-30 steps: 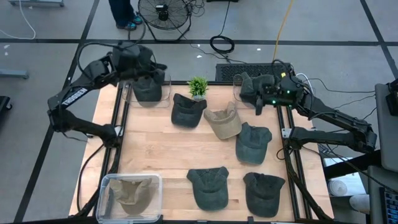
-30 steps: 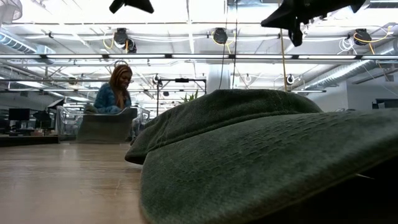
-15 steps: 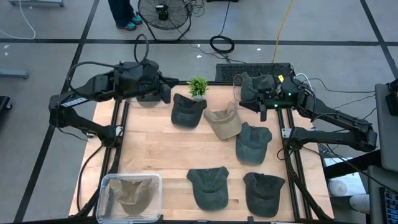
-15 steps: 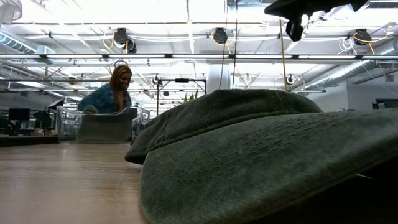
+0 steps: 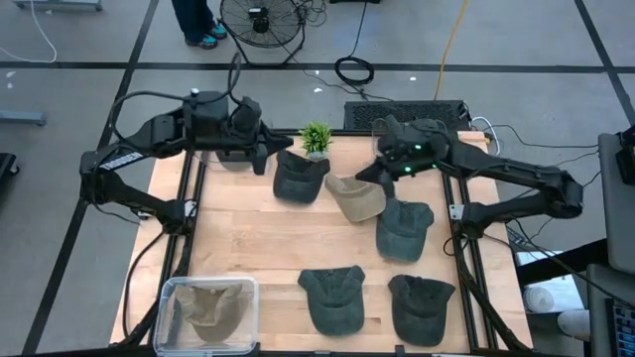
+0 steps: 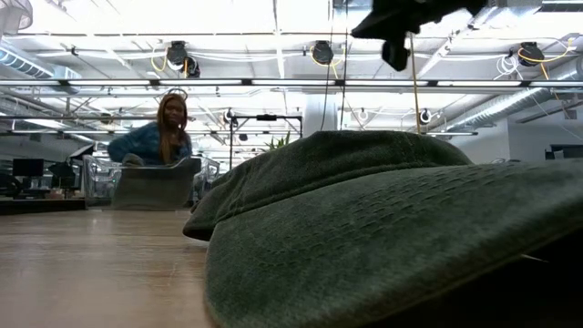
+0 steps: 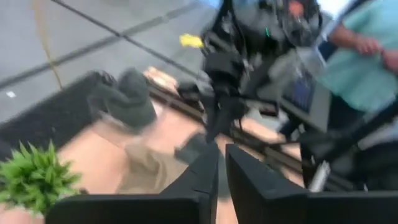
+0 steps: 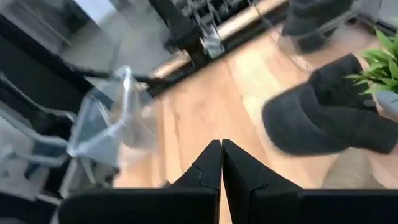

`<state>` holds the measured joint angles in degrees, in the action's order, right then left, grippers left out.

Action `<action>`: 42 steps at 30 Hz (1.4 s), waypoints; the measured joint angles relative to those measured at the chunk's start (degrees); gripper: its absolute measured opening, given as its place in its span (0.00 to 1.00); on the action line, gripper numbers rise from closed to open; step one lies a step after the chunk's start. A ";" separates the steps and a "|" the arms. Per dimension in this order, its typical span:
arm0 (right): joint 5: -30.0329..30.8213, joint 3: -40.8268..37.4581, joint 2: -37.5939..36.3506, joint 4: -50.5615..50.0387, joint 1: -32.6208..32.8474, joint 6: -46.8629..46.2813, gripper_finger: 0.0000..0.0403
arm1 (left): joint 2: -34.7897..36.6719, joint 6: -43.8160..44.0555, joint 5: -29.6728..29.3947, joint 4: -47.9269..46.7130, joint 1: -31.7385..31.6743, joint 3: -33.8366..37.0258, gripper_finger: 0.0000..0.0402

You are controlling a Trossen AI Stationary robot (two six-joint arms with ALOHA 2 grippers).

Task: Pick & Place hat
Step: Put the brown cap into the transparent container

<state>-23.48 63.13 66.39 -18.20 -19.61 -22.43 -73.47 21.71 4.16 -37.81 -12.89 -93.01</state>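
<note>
Several caps lie flat on the wooden table: a dark one (image 5: 298, 177), a tan one (image 5: 357, 195), a green one (image 5: 402, 226) and two dark ones near the front (image 5: 332, 297) (image 5: 420, 307). My left gripper (image 5: 266, 151) hovers shut above the table's far left, just left of the dark cap. My right gripper (image 5: 367, 173) hovers shut above the tan cap's far edge, and also shows high up in the low view (image 6: 397, 50). In the wrist views both pairs of fingers stand together, the left gripper (image 7: 221, 155) and the right gripper (image 8: 221, 152). Neither touches a cap.
A clear bin at the near left corner (image 5: 171, 297) holds a tan cap. A far-right bin (image 5: 382, 134) holds a dark cap; a far-left bin sits under my left arm. A small green plant (image 5: 316, 137) stands at the far edge. A person (image 6: 159, 137) is beyond the table.
My left gripper has swung from over the far-left bin toward the table's right, ending beside the dark cap. My right gripper has left the far-right bin and travelled left and toward the near edge, arriving over the tan cap. No cap has moved.
</note>
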 joint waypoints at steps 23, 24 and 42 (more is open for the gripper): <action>9.85 8.50 21.94 -19.59 0.26 16.70 0.24 | 0.17 -11.46 -1.20 -13.69 0.66 1.52 0.12; 9.91 8.48 22.77 -19.92 0.41 19.19 0.26 | 0.35 -12.08 -1.21 -13.82 0.73 1.53 0.12; 13.59 8.48 30.14 -20.71 0.96 32.64 0.34 | 8.03 -7.47 -5.18 -13.98 0.93 1.53 0.12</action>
<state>-9.89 71.61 96.53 -38.91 -18.65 10.22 -65.44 14.24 -1.02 -51.79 -11.97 -91.48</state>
